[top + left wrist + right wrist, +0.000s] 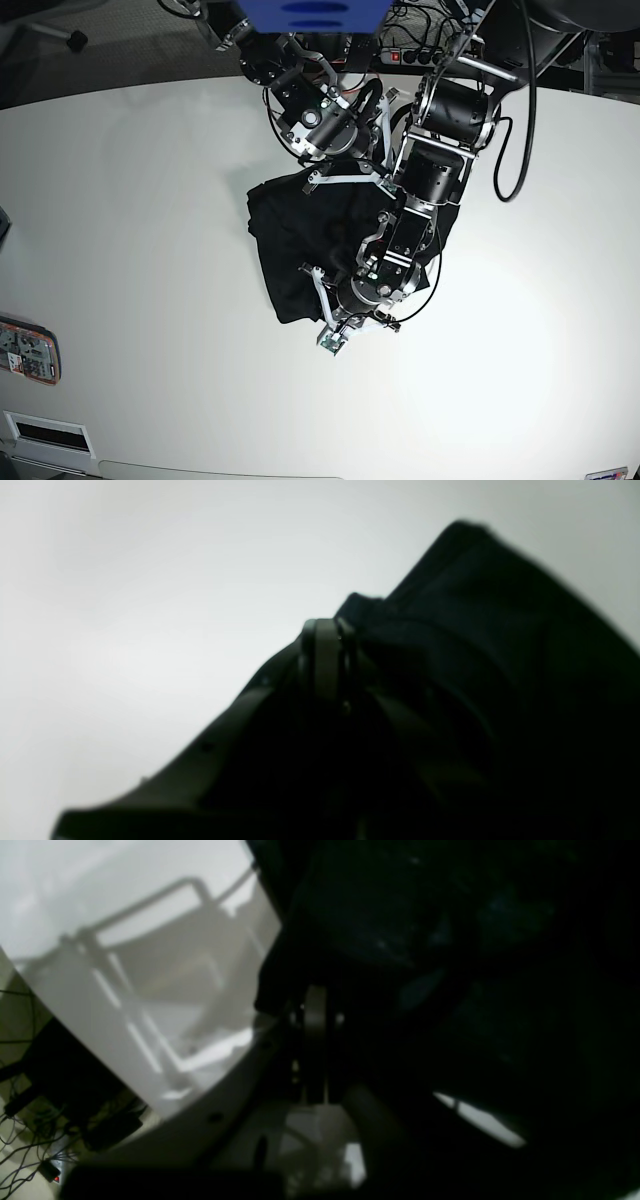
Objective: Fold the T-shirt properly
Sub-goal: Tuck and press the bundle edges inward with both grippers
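On the wide white table [140, 200], the black T-shirt [285, 245] lies bunched near the far middle. Both grippers pinch its cloth: left gripper [327, 630], right gripper [315, 1000]. Dark floor with tangled cables [30, 1135] lies beyond the table's edge.

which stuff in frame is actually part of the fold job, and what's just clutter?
Part of the job:
- T-shirt, black, bunched on the table
- left gripper, shut on the T-shirt
- right gripper, shut, dark cloth around it

Just lying about:
- printed card at the table's left edge
- power strip and cables behind the table
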